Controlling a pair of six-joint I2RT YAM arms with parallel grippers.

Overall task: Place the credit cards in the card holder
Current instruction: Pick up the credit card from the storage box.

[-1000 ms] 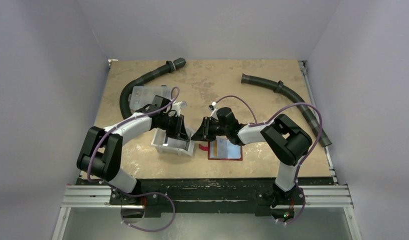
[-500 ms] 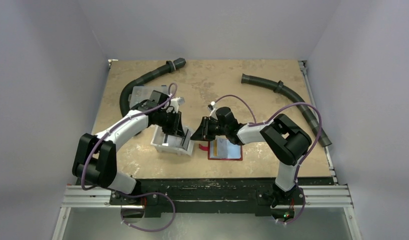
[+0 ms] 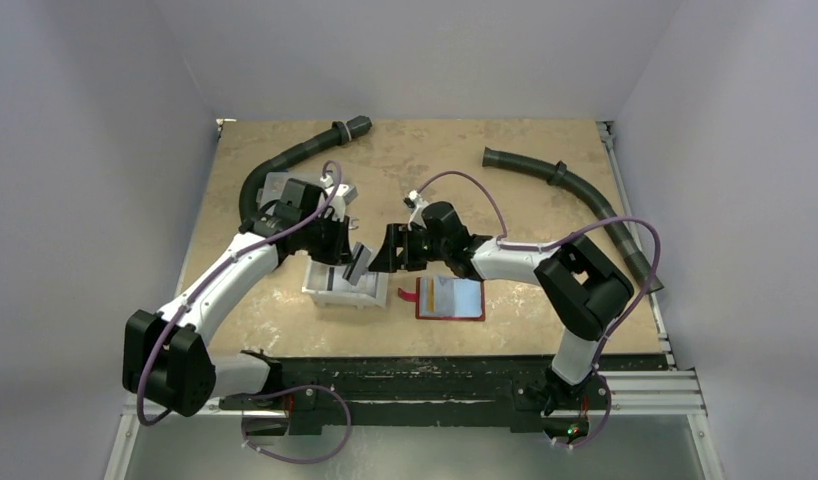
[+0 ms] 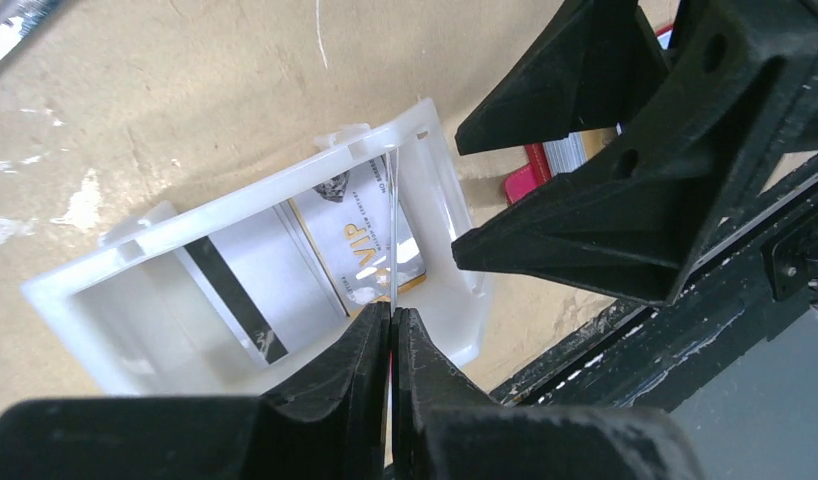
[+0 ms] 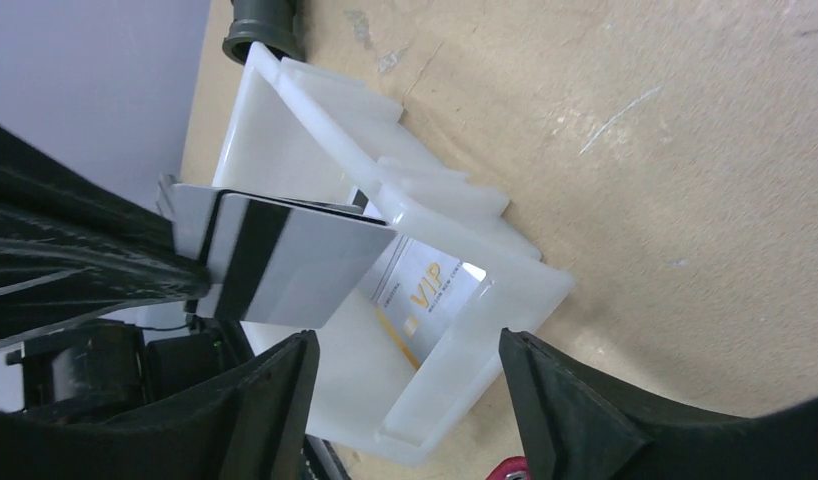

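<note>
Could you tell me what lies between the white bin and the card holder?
Bare table and the card holder's red snap tab, per the top view.

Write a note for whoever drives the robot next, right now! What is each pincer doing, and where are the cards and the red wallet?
Left pincer: shut on a grey plastic card with a black stripe, held above the white rectangular plastic bin.
Right pincer: open, empty, facing that card.
Small red leather-like card holder: lies open, right of the bin. A light blue card shows on it; I cannot tell whether it is slotted in.
In the bin: a whitish VIP card and another striped card.
Left to do: probably hand over the held card, slot it in, then fetch the bin's two.
</note>
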